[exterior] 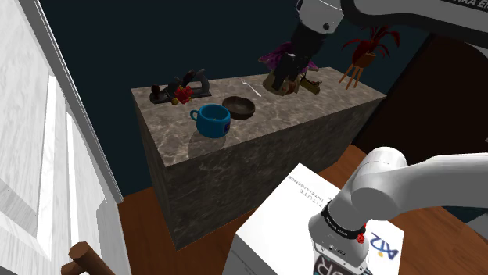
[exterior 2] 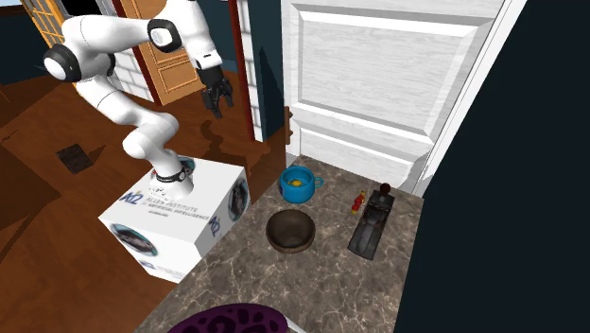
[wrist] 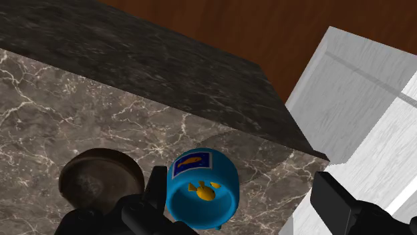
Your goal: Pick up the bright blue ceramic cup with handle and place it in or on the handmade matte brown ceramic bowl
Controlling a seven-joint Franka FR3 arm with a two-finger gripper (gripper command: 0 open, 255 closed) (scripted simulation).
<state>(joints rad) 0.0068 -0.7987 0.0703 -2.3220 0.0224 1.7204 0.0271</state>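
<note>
gripper (exterior 2: 216, 100) hangs high up, fingers spread wide, nothing held. blue cup (wrist: 202, 191) sits below it, nearer one finger, just beside the brown bowl (wrist: 100, 180), close to the marble counter (wrist: 80, 100) edge by the white door (wrist: 374, 113).

The shoulder view is dim: soft light from above lifts the top of the counter (exterior: 313, 105), its front face is murky, and the blue cup (exterior: 212, 120) drops a faint shadow toward 7 o'clock. The second exterior view is brighter, the white door (exterior 2: 378, 85) evenly lit, without glare. In the wrist view the cup's shadow falls toward 2 o'clock
</note>
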